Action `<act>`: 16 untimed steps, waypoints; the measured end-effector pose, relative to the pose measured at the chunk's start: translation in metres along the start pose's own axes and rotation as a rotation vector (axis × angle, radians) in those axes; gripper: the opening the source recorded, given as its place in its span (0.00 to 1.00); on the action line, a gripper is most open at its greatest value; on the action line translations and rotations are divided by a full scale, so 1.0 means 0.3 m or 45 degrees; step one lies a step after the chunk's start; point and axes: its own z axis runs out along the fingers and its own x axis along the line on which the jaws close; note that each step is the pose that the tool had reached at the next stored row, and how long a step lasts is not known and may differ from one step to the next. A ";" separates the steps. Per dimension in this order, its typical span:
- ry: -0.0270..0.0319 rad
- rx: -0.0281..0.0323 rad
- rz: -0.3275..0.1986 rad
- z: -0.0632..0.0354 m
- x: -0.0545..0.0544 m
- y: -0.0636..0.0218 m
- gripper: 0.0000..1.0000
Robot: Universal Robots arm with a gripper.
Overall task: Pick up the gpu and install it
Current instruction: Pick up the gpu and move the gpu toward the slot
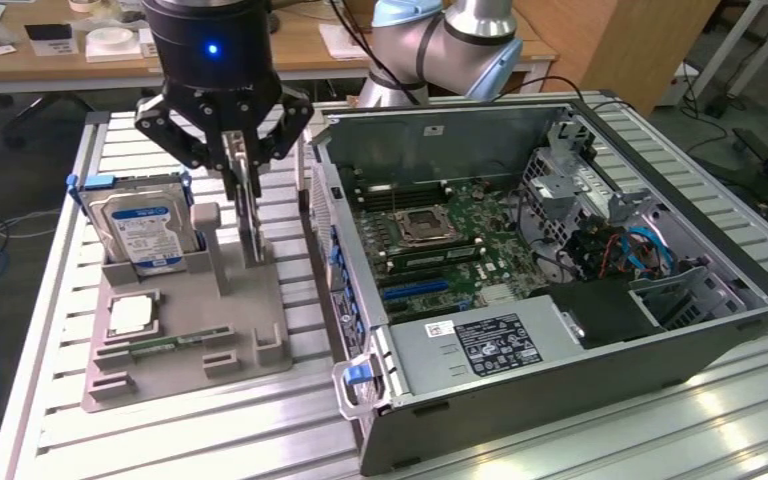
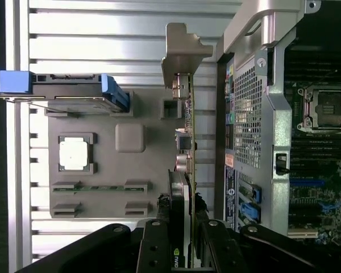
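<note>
Exterior view: the hand [image 1: 241,175] sits over the gray holder [image 1: 184,340] on the table [image 1: 157,435], clamped on the gpu [image 1: 248,235], which stands upright in its slot beside the computer case [image 1: 558,400].

Wrist view: fingers [image 2: 159,242] pinch the card from both sides. Its bracket [image 2: 182,54] lies close to the case wall, so a tilted pull could jam or snag it.
</note>
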 end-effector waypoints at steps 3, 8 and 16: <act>-0.0004 -0.0003 0.000 -0.021 -0.001 0.002 0.27; -0.0006 -0.0004 0.000 -0.059 -0.001 0.006 0.27; -0.0007 -0.0005 0.000 -0.090 -0.002 0.009 0.27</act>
